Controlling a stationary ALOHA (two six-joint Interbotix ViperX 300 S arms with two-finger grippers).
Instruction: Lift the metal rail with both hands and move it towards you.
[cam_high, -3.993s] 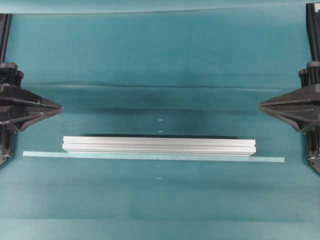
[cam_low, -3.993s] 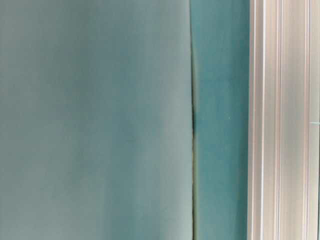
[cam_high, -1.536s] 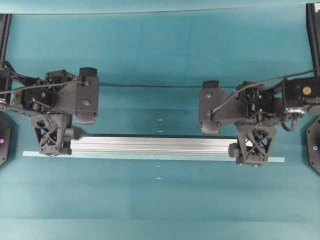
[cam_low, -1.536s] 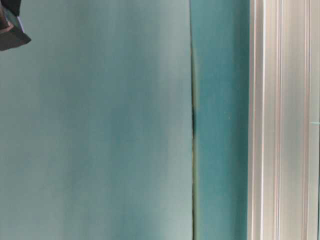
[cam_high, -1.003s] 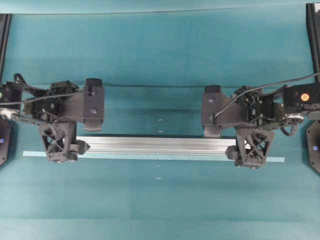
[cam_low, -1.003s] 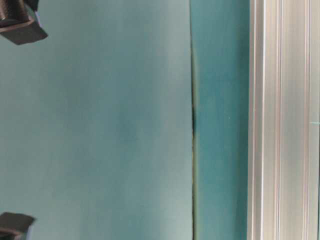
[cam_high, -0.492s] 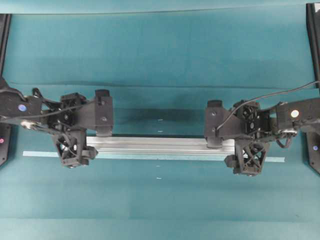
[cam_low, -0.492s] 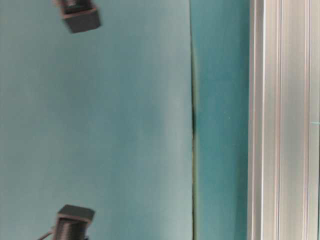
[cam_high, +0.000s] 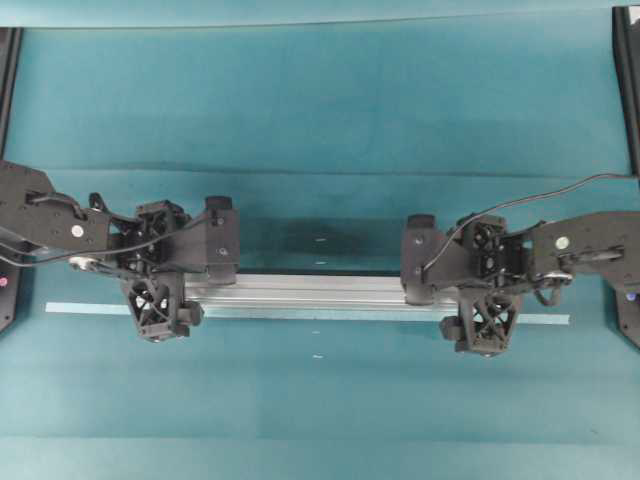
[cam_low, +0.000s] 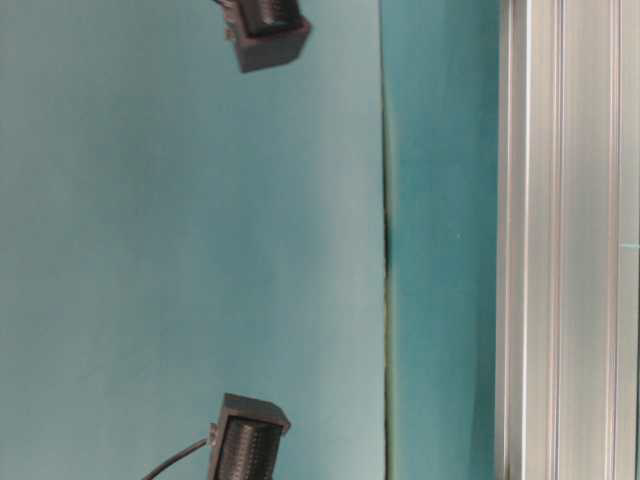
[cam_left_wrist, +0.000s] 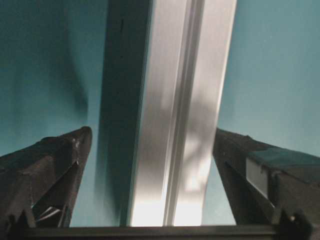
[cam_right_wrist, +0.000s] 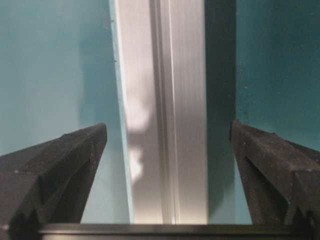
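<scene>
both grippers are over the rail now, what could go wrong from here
The left gripper and right gripper are open, straddling the metal rail near opposite ends. If one closes or lifts first, the rail may tilt or slip. It sits off-centre between the left gripper's fingers, so closing could nudge it.

No readable text, label, brand, number or sign appears in any view. The metal rail (cam_high: 315, 291) is bare grooved silver, and the teal table cover (cam_high: 320, 110) carries only a long pale-blue strip along the rail and a few tiny pale marks (too small to read as characters).
</scene>
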